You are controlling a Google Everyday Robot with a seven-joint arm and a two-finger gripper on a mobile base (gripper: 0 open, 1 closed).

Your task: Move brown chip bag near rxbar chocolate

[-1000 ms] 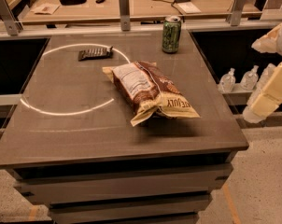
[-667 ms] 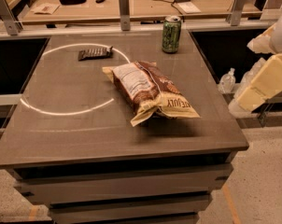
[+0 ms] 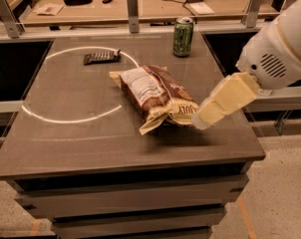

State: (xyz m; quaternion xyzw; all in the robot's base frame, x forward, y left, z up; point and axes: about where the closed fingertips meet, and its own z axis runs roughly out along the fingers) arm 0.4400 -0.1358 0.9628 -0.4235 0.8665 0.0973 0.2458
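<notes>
The brown chip bag (image 3: 153, 93) lies on its side in the middle of the dark table (image 3: 90, 148), white label up, with its cream-yellow lettered end toward the front right. The rxbar chocolate (image 3: 101, 57) lies flat at the back left, well apart from the bag. My arm comes in from the right. The cream-coloured gripper (image 3: 201, 120) hangs well above the table, near the bag's cream end but still above it and not touching it.
A green can (image 3: 183, 36) stands upright at the back of the table, behind the bag. A thin white ring (image 3: 66, 119) is marked on the table's left half. A cluttered workbench (image 3: 155, 6) runs behind. The table's right edge (image 3: 250, 128) is near the arm.
My arm has swung left from beyond the table's right edge to over the table, ending at the bag's cream end. The bag, bar and can have not moved.
</notes>
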